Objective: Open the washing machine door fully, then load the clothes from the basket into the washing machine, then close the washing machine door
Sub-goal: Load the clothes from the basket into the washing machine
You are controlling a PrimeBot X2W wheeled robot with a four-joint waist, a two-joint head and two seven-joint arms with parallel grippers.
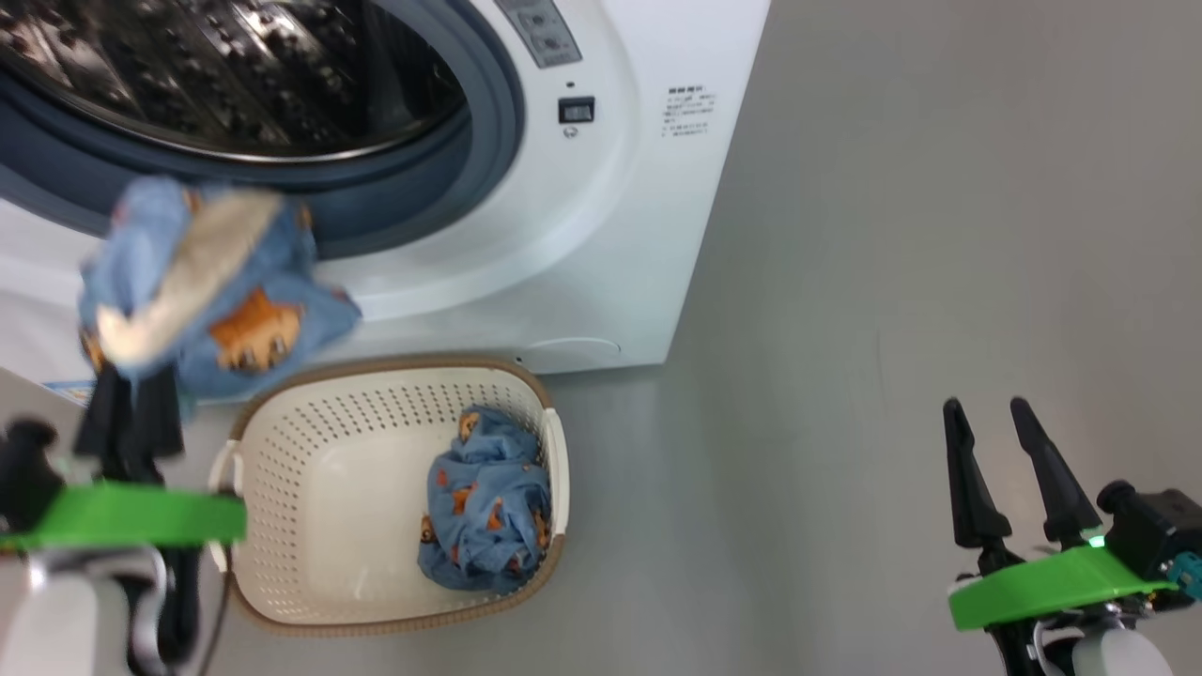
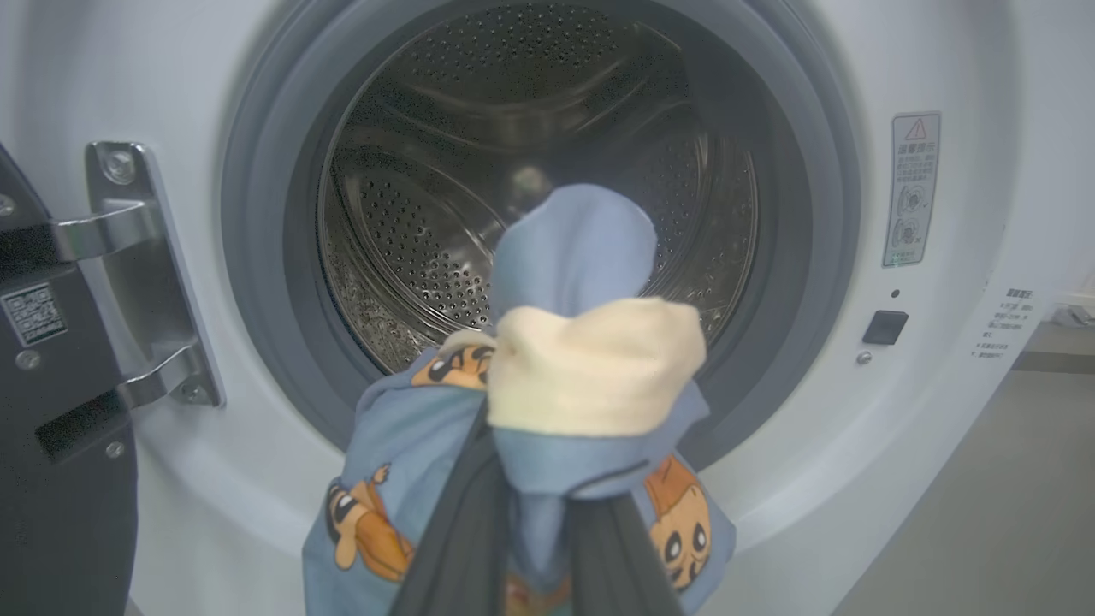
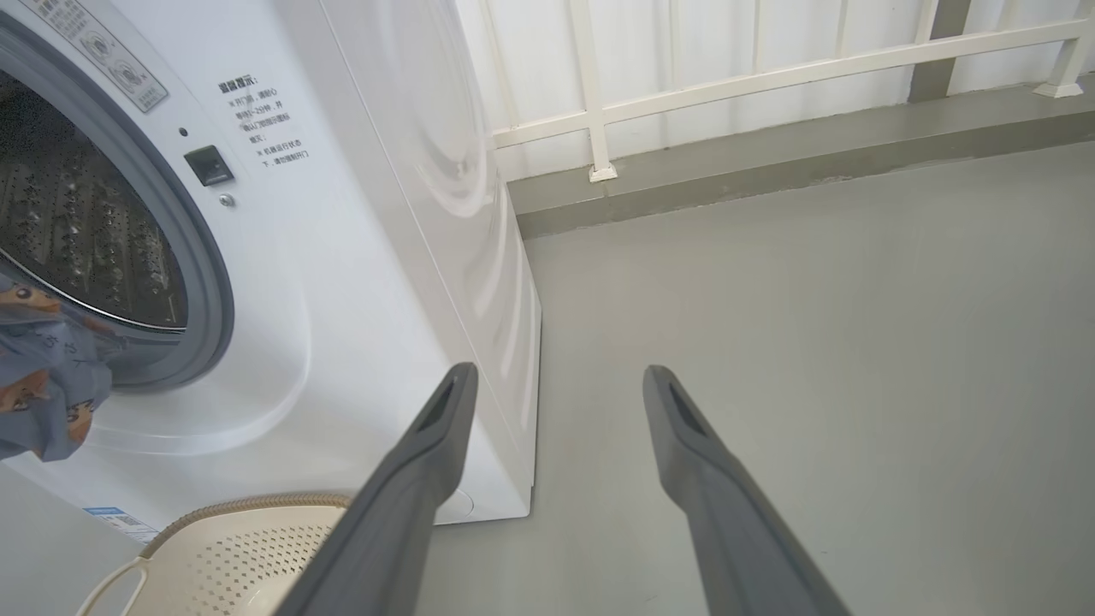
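The washing machine (image 1: 601, 235) stands with its steel drum (image 2: 530, 171) open. Its door (image 2: 60, 479) is swung aside, a black edge on a metal hinge at the left of the left wrist view. My left gripper (image 1: 131, 390) is shut on a light blue bear-print garment (image 1: 235, 310) with cream-white cloth (image 2: 599, 368), held up just in front of the drum's lower gasket. The same garment (image 3: 43, 376) also hangs at the left edge of the right wrist view. The basket (image 1: 310, 469) sits on the floor below, with another blue bear garment (image 1: 488, 507) inside. My right gripper (image 1: 1000, 413) is open, over bare floor.
Grey floor (image 1: 892, 282) stretches to the machine's right. Beyond the machine, a raised grey kerb (image 3: 770, 162) carries a white railing (image 3: 727, 77). The basket's rim (image 3: 248, 509) lies well to the left of my right gripper (image 3: 556, 376).
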